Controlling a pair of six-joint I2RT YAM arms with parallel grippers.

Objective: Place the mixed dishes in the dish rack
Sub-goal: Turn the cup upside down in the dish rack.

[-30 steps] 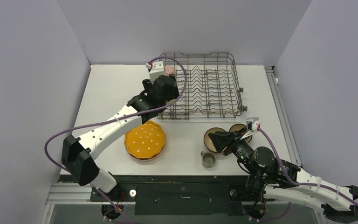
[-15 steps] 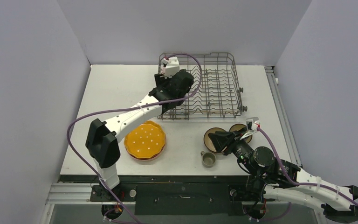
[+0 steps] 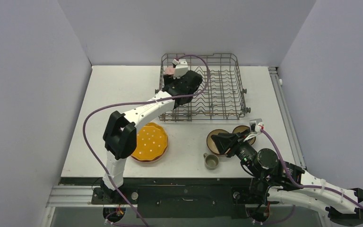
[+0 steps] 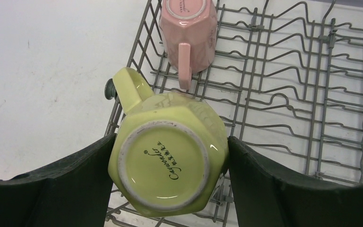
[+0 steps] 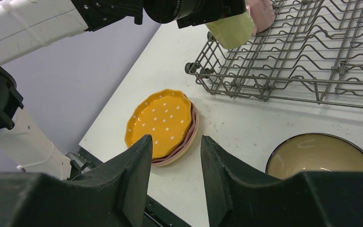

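Note:
My left gripper [image 4: 170, 144] is shut on the pale yellow mug [image 4: 168, 161], which hangs base up over the left near part of the dish rack [image 4: 288, 94]. A pink mug [image 4: 189, 28] stands upside down in the rack's far left corner, just beyond it. From above, the left gripper [image 3: 182, 87] covers the yellow mug inside the rack [image 3: 240, 85]. My right gripper [image 5: 176, 142] is open and empty, high over the brown bowls, pointing toward the orange dotted plate [image 5: 163, 120], which lies on the pink plate [image 5: 191, 139].
Two brown bowls [image 3: 216, 138] [image 3: 242, 130] sit on the table in front of the rack, by the right gripper [image 3: 223, 142]. A small grey-olive cup [image 3: 211, 161] stands near the front edge. The stacked plates [image 3: 146, 142] lie left of centre. Grey walls enclose the table.
The left arm has moved down, lowering the yellow mug over the rack's left near part. The right arm has not moved.

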